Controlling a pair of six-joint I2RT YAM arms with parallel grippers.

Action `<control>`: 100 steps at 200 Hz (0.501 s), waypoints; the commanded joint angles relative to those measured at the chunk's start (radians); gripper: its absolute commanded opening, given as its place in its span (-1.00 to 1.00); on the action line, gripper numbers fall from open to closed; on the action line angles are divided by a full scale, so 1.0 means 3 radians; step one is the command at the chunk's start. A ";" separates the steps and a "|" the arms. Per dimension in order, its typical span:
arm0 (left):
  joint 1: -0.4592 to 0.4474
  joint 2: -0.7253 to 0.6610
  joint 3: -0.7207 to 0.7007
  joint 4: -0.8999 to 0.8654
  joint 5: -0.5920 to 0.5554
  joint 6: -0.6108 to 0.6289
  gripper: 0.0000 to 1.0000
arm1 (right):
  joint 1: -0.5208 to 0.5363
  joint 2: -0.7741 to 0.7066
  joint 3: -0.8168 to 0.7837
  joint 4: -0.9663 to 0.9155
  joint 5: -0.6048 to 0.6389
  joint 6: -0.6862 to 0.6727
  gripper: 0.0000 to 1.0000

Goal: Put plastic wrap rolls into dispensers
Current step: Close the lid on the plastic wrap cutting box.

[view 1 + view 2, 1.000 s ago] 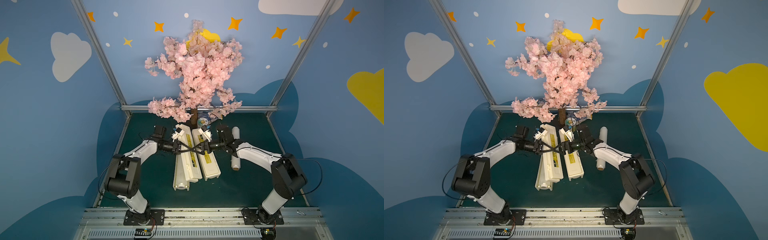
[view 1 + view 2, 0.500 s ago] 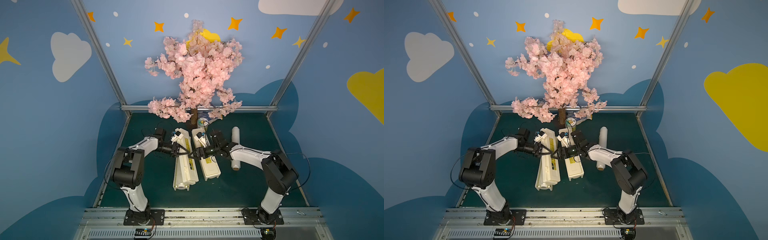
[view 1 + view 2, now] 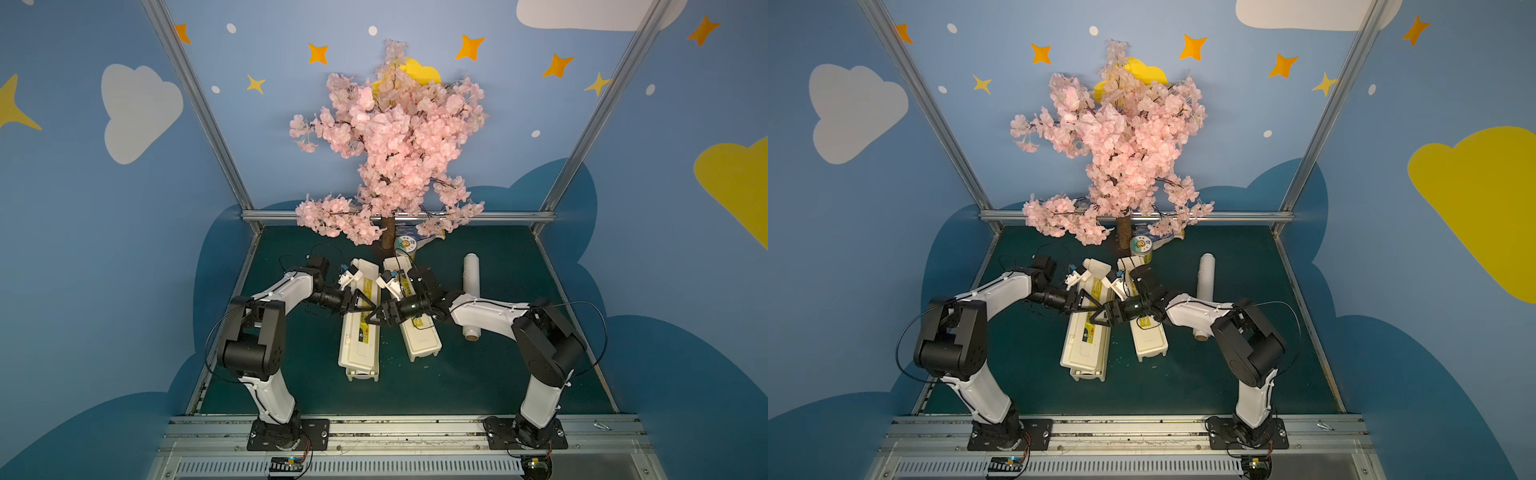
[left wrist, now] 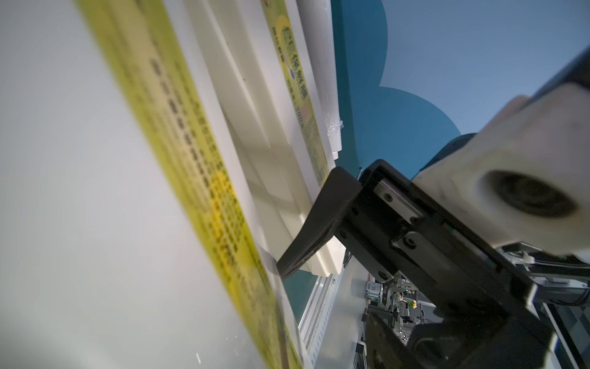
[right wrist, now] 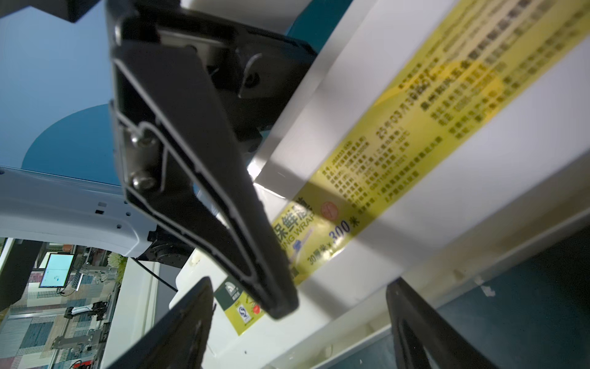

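"Two dispensers listed. Position?"
"Left-hand dispenser (image 3: 359,345) and right-hand dispenser (image 3: 420,343), cream, yellow labels up, side by side on the green table (image 3: 291,374), closest at their far ends."
"Plastic wrap roll (image 3: 471,278)?"
"One in sight, lying flat to the right of the right-hand dispenser, apart from it, the right arm (image 3: 486,311) crossing above it."
"Grippers?"
"Both over the left-hand dispenser's lid, tips nearly meeting. Right gripper (image 3: 370,322): jaws spread wide, clamped on nothing. Left gripper (image 3: 371,308): jaws well apart and still opening."
"Sundries?"
"Blossom tree (image 3: 390,137) at the back, green-and-white can (image 3: 405,243) beside its trunk."
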 commanded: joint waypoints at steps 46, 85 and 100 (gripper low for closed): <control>-0.0009 -0.0186 0.0035 -0.0264 -0.0832 -0.0069 0.86 | 0.0005 -0.0202 -0.0198 -0.0261 0.0504 -0.0045 0.68; -0.0131 -0.0110 0.0045 -0.0264 -0.0810 -0.0082 0.96 | -0.0004 -0.0211 -0.0199 -0.0248 0.0494 -0.0076 0.68; -0.0171 -0.0108 0.0066 -0.0287 -0.0913 -0.0092 0.89 | -0.0008 -0.0205 -0.0193 -0.0229 0.0505 -0.0060 0.68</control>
